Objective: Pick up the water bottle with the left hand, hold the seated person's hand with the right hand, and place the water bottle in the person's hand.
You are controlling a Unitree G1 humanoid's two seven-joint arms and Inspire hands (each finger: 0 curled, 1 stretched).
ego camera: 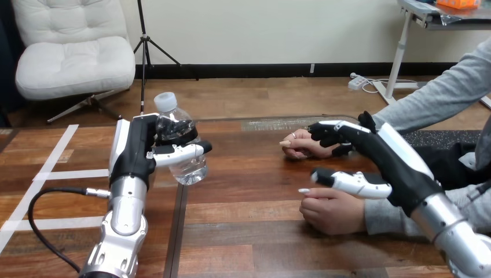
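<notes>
My left hand [136,153] is shut on a clear water bottle [191,171] with a white cap, holding it upright above the table's left half. My right hand [394,156] reaches in from the right. Its fingers [327,133] curl over the back of the person's farther hand [298,147], which rests near the table's middle. Its thumb [347,180] sticks out straight below, apart from that hand. The person's nearer hand [333,211] lies as a loose fist on the table just under the thumb.
The wooden table [249,237] stretches between my two arms, with strips of white tape [55,174] at its left. A black cable [40,214] loops beside my left forearm. The person's grey sleeve [440,95] comes in from the upper right.
</notes>
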